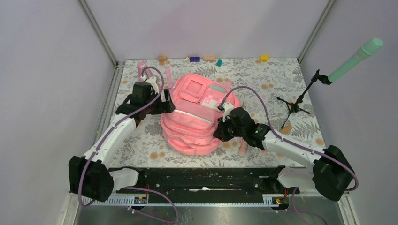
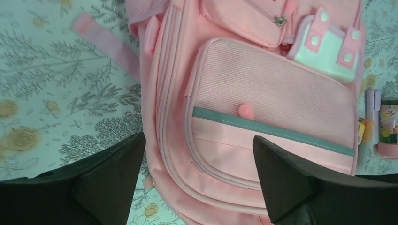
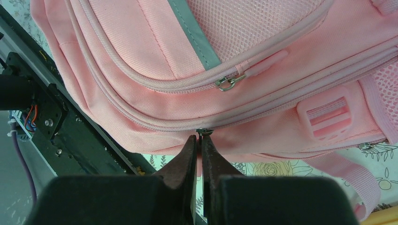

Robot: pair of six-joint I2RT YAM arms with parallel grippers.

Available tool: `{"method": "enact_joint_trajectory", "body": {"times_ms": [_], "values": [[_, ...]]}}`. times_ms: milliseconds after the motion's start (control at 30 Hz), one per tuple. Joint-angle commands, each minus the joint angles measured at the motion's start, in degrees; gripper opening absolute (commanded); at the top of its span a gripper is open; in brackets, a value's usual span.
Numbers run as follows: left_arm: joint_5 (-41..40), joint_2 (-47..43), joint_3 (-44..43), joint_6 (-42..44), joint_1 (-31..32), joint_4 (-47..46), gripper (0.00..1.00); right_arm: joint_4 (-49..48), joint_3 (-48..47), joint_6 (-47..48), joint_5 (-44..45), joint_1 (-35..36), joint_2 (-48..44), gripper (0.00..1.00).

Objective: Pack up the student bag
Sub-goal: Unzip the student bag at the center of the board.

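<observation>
The pink student bag (image 1: 192, 117) lies flat in the middle of the floral table, front pockets up; it fills the left wrist view (image 2: 263, 108) and the right wrist view (image 3: 211, 61). My left gripper (image 1: 165, 107) is open at the bag's left side, jaws wide over its side seam (image 2: 197, 159), holding nothing. My right gripper (image 1: 220, 129) is at the bag's right side, shut on the pull tab of the main zip, whose metal slider (image 3: 203, 131) shows just above the fingertips (image 3: 199, 138). A second zip pull (image 3: 228, 82) hangs on the pocket above.
A pen and a small printed item (image 2: 381, 126) lie past the bag. Small coloured blocks (image 1: 206, 58) line the back edge. A mic stand (image 1: 300, 101) with a mint-green microphone (image 1: 356, 58) stands at right. The black front rail (image 3: 56, 136) is close below the bag.
</observation>
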State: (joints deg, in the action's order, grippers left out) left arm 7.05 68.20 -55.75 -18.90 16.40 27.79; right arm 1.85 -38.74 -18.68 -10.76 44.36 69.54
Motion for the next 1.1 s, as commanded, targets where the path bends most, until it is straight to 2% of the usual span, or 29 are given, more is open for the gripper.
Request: {"method": "enact_joint_trajectory", "body": {"times_ms": [0, 200, 400, 533, 1000, 1067], "values": [[8.03, 1.5, 2.48, -3.32, -4.98, -4.99, 0.81, -3.9, -0.35, 0.29, -2.37, 0.73, -1.39, 0.0], [13.53, 1.72, 5.16, -5.38, -11.55, -7.2, 0.76, -4.04, -0.03, 0.25, -2.42, 0.44, -1.59, 0.0], [15.95, 5.54, 4.38, -4.19, -13.58, -5.32, 0.53, -4.25, -0.15, 0.33, -2.5, 0.23, -1.51, 0.0], [15.78, 7.03, 4.12, -3.78, -14.82, -4.68, 0.45, -4.38, -0.06, 0.27, -2.85, 0.12, -1.65, 0.0], [20.59, 11.75, 4.05, -4.4, -15.17, -4.79, 0.47, -4.35, 0.43, -0.39, -3.52, -0.09, -2.97, 0.0], [22.56, 11.86, 4.61, -5.17, -15.12, -5.93, 0.43, -4.38, 0.27, -0.35, -3.56, -0.02, -2.96, 0.0]]}}
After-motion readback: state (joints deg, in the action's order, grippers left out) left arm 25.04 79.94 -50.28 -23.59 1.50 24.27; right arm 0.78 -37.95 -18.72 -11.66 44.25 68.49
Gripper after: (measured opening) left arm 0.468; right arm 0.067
